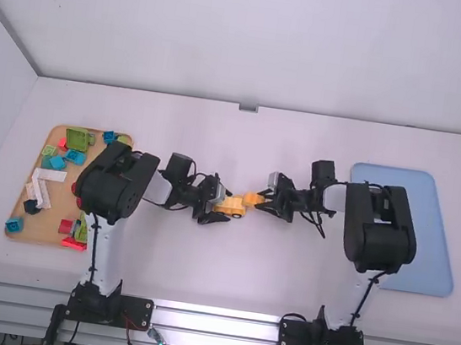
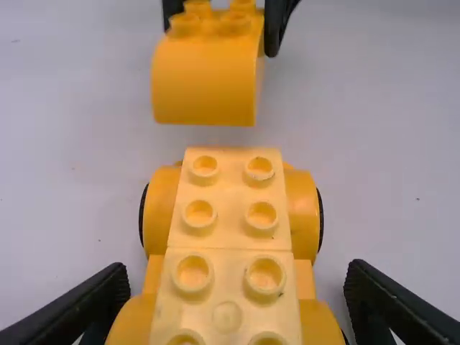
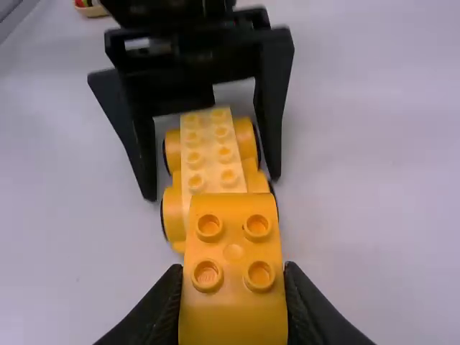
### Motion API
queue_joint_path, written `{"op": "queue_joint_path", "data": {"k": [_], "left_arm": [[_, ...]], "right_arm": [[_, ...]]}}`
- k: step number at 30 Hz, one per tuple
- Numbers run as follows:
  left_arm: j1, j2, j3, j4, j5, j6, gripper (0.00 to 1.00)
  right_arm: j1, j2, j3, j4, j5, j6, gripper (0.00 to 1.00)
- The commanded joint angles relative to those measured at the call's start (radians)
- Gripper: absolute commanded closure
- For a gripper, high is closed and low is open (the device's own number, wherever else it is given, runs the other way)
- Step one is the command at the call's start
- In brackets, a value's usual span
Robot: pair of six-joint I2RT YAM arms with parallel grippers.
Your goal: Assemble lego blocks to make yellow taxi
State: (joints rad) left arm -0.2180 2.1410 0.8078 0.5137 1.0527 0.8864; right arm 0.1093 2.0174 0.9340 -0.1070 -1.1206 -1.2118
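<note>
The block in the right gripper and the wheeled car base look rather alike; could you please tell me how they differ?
The held block shows four studs on top; the car base carries more, in a longer double row.
The held block is deeper yellow on top, the car base pale yellow.
The right gripper grips the held block, while the car base sits between the left gripper's open fingers.
Both are yellowish and studded.

A lab-like robot station: two mounted arms at a white table, walled in plain white panels.
</note>
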Motion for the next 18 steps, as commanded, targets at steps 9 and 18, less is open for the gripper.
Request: {"op": "queue_joint_path", "data": {"k": [9,18], "left_arm": [[-0.006,0.010,0.001,0.000,0.003,0.004,0.53],[-0.002,0.010,0.001,0.000,0.004,0.003,0.52]], "right_arm": [[0.072,-0.026,0.030,0.006,-0.057,-0.027,0.97],[0.141,-0.019,0.029,0.032,-0.023,-0.027,1.00]]}}
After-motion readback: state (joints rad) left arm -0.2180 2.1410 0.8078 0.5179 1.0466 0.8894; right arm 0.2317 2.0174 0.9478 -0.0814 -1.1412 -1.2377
